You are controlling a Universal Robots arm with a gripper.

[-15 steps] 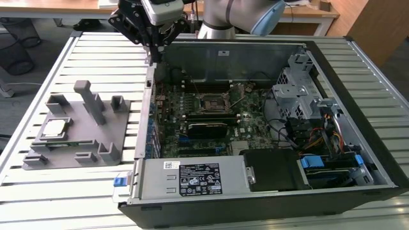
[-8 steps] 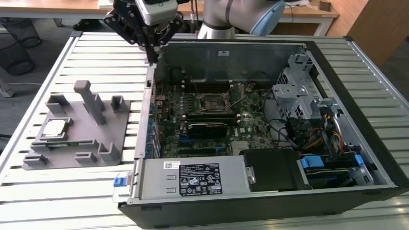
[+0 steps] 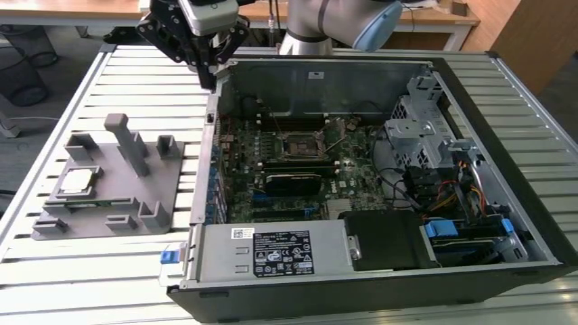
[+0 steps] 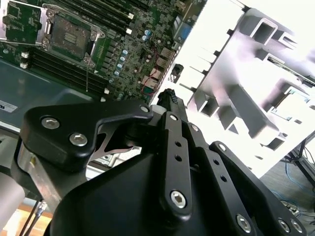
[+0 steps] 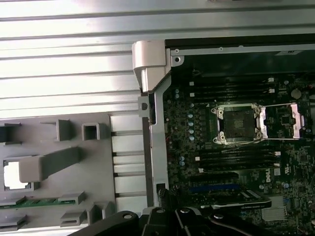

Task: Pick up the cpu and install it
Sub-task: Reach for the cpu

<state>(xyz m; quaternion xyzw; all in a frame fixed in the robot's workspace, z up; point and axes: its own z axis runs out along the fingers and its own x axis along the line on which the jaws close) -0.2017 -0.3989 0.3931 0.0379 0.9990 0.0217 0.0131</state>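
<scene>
Your black linkage gripper [image 3: 210, 80] hangs over the back corner of the open black computer case [image 3: 361, 81], on the side towards the exterior view's left; it is closed, with nothing in it; it is well apart from the cpu. The cpu [image 3: 77, 181], a small flat square chip with a shiny silver metal top, lies flat in a recess of the grey plastic holder fixture [image 3: 158, 186] on the slatted aluminium table [image 3: 108, 284], to the exterior view's left of the case; in the first wrist view it shows as a bright square [image 5: 12, 174], with a long thin green memory stick [image 5: 39, 201] just beside it. Inside the case the black-framed square motherboard socket [image 5: 236, 123] sits with its metal retaining plate [image 5: 283, 120] swung open and no chip in it, so installation is not yet done. Judge the chip light, stiff and slick on top, with a delicate underside; take it by two opposite edges, level, with a gentle squeeze, never by the flat faces.
</scene>
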